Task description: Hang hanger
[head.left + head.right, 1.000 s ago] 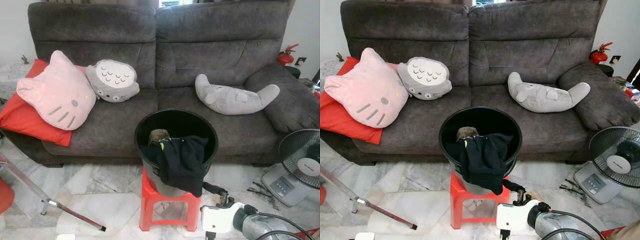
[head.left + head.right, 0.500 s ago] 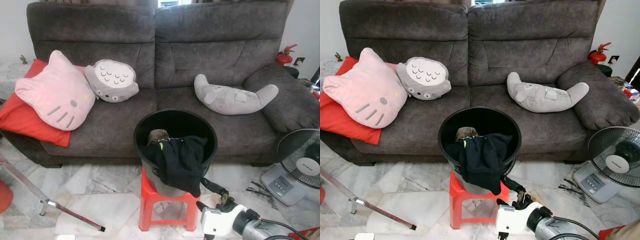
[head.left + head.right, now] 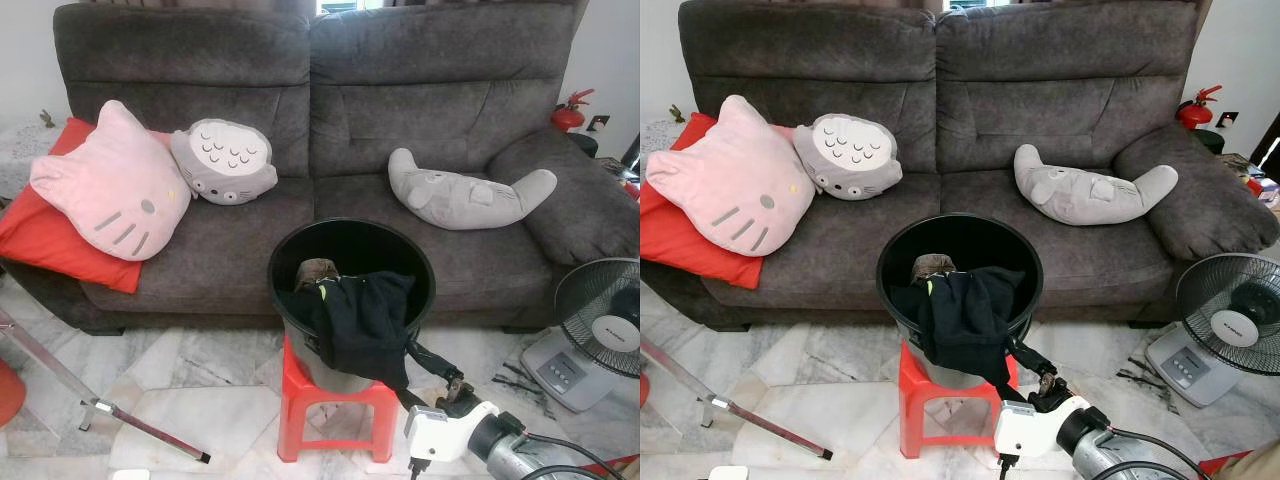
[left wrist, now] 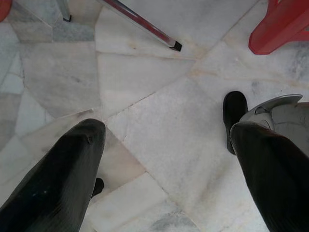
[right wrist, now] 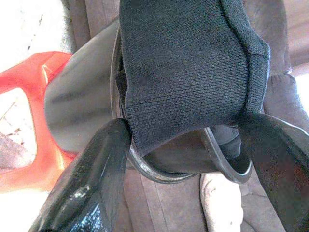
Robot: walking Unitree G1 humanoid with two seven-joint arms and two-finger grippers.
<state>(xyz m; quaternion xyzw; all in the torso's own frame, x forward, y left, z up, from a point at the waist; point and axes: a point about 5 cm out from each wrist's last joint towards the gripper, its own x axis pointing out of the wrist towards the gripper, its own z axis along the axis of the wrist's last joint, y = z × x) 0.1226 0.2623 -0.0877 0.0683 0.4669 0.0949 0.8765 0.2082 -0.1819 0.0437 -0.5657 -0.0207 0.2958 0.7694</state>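
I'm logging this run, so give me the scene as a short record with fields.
place: marble floor before a grey sofa
bucket: black, on a red stool
garment: black, draped over the bucket's front rim
right gripper: open, fingers either side of the garment's hanging end
left gripper: open, above bare floor
hanger: none visible

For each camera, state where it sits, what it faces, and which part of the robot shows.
Head stereo eyes: look forward and down at the sofa and black bucket on the red stool; right gripper reaches in.
Left wrist: faces marble floor; left gripper open.
Right wrist: faces the black garment draped over the bucket rim.
Shared: bucket, garment, stool.
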